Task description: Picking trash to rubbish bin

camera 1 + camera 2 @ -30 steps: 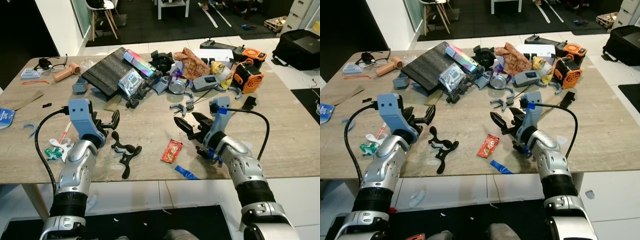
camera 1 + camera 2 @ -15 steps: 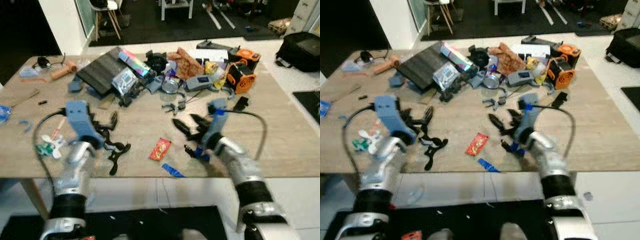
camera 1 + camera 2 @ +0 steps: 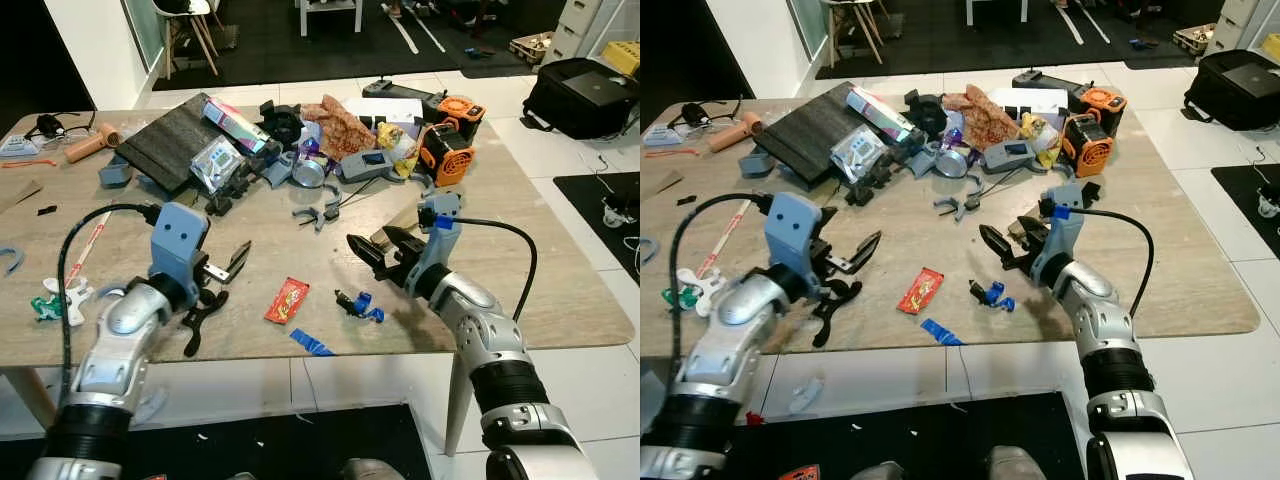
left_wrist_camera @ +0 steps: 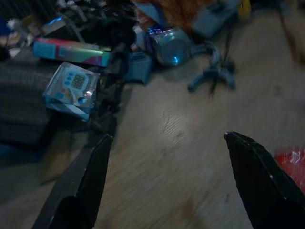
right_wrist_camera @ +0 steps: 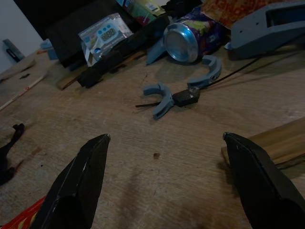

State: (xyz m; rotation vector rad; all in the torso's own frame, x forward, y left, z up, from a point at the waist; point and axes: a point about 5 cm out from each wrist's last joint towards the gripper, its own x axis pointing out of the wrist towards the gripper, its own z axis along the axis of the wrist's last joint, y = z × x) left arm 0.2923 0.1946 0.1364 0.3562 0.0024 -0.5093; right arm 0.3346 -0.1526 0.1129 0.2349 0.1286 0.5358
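One piece of trash is the flat red snack wrapper (image 3: 287, 299), lying loose on the pale wooden tabletop (image 3: 560, 290) near its front edge, between my two arms; just beside it toward the right sit a small crumpled blue scrap (image 3: 357, 303) and a blue strip (image 3: 312, 343) almost at the front edge. I judge the black curved plastic part by my left tool is my first pick because it lies apart from everything else, with bare wood around it for the fingers to come down. My right tool (image 3: 378, 248) hangs low over the tabletop beyond the blue scrap, its two black fingers spread wide and holding nothing, angled toward the middle. My left tool (image 3: 226, 268) sits to the left of the wrapper, fingers also apart and empty, pointed the same way, with a black curved plastic part (image 3: 197, 316) lying by it near the front edge. Along the far edge is the heaped clutter: a dented metal can (image 5: 187, 40), a dark ribbed panel (image 3: 172, 143), an orange fan housing (image 3: 444, 158). I see no rubbish bin.
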